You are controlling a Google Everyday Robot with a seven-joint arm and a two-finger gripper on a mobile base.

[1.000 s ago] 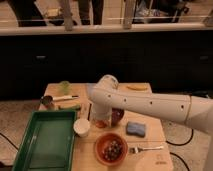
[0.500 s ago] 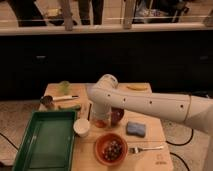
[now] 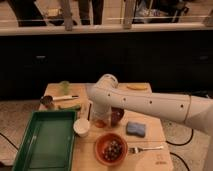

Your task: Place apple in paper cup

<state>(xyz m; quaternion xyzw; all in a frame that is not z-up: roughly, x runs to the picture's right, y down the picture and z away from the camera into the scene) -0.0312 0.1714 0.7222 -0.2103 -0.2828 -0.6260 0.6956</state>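
Note:
My gripper point(image 3: 99, 116) hangs at the end of the white arm that reaches in from the right, low over the middle of the wooden table point(image 3: 150, 160). A small red-orange round shape right under it looks like the apple point(image 3: 102, 123), mostly covered by the gripper. The white paper cup point(image 3: 81, 127) stands upright just left of and in front of the gripper, beside the green tray. The dark maroon bowl point(image 3: 117, 115) sits right behind the gripper's right side.
A green tray point(image 3: 44, 141) lies at the left. An orange-brown bowl with dark contents point(image 3: 110, 148) sits at the front, a fork point(image 3: 145, 148) to its right. A blue sponge point(image 3: 135, 129), a metal cup point(image 3: 47, 101), a pale green cup point(image 3: 65, 87) and a banana point(image 3: 136, 87) are also on the table.

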